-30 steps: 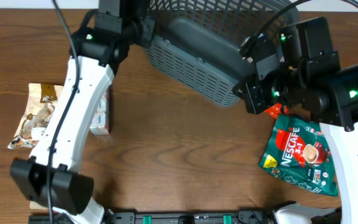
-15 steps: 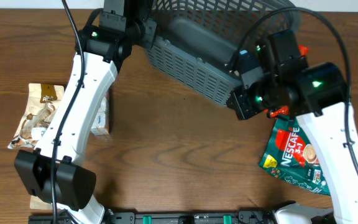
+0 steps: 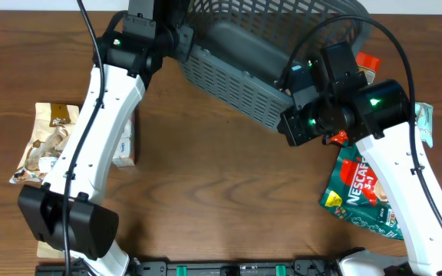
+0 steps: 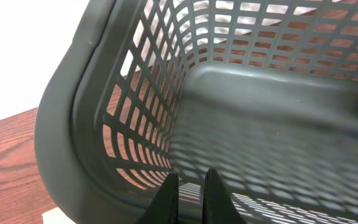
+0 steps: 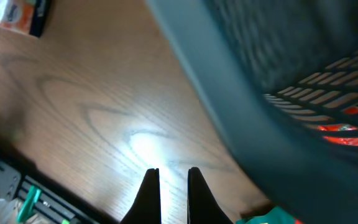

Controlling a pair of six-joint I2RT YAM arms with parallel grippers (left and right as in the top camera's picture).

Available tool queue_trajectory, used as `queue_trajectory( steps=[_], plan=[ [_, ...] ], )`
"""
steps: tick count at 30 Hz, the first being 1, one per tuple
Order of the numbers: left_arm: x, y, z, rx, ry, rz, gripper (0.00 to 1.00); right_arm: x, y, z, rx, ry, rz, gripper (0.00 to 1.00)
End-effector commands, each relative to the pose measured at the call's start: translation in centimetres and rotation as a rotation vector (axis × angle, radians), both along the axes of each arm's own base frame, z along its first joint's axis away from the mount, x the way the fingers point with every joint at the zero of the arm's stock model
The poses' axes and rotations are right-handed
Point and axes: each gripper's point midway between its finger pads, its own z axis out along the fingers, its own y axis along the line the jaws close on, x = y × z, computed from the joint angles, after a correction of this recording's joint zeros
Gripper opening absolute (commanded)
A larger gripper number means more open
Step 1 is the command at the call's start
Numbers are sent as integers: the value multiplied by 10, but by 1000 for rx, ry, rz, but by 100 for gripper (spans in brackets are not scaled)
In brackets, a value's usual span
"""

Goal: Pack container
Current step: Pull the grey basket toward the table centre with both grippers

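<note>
Table of dark wood fills the overhead view. At its far edge we find the container, upright, with its top cut off by the frame. Its long axis slants from far left down toward near right, one arm at each end.

The left arm reaches the left end. From its wrist we look straight into the basket, and the left claw seems to us to be pinched on the near wall, though the contact itself is cropped. The right arm stands at the lower right corner. Its right claw has fingers drawn nearly together with only bare wood between them, and the container looms blurred just above and ahead.

A green coffee pouch lies under the right arm, and a red packet is mostly hidden behind that arm. A snack bag and a small box lie partly under the left arm.
</note>
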Motion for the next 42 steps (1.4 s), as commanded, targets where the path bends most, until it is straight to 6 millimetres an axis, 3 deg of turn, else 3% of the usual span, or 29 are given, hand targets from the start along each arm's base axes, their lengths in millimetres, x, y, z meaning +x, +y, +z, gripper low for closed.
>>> queue_trajectory(
  steps=[1,9,17,42],
  plan=[
    [-1,0,-3,22,14,-15,5,2,-1,-3,-18,-2,-23,1],
    [-9,4,-12,55,59,-18,6,5,-1,-2,-16,-12,-24,1],
    [-12,6,-16,78,73,-31,6,13,-15,-4,-86,-44,-88,1],
    [-39,18,-30,125,189,-15,6,58,-48,13,-139,-213,-280,2]
  ],
)
